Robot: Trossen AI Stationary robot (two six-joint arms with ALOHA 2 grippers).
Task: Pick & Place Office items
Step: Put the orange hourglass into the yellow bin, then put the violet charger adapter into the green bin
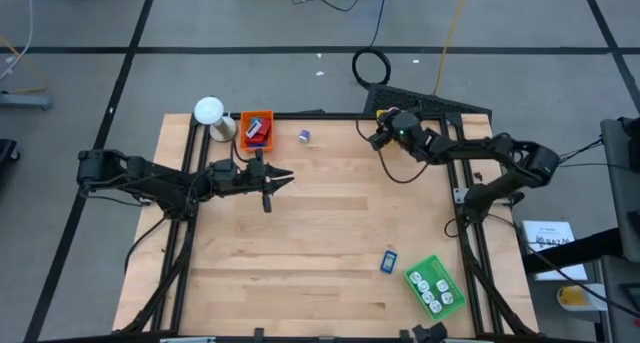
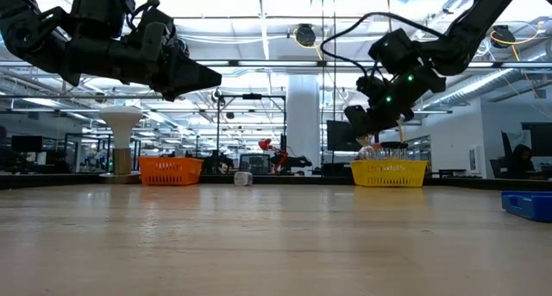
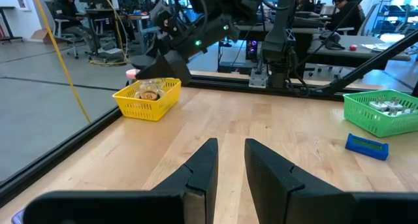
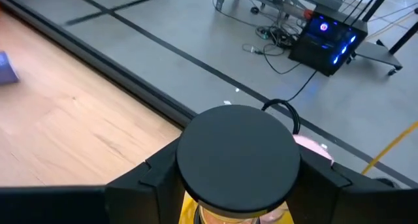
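My right gripper is shut on a black round disc and hangs just above the yellow tray at the table's far right corner. A pink item lies in that tray below it. My left gripper waits over the table's left middle, pointing level, its fingers a narrow gap apart with nothing between them. The orange tray at the far left holds red and blue pieces. A purple roll lies beside it, and a blue rectangle lies flat near the green tray. My right gripper pinches the black disc by two opposite sides of its rim, one finger on each side. The fingers slant a little downward from the table's right side. The disc is lifted clear above the yellow tray, its flat face up.
A white ball-topped object stands at the far left corner beside the orange tray. The green tray at the near right holds several round pieces. Bare wood fills the middle of the table. Black rails frame the table's edges.
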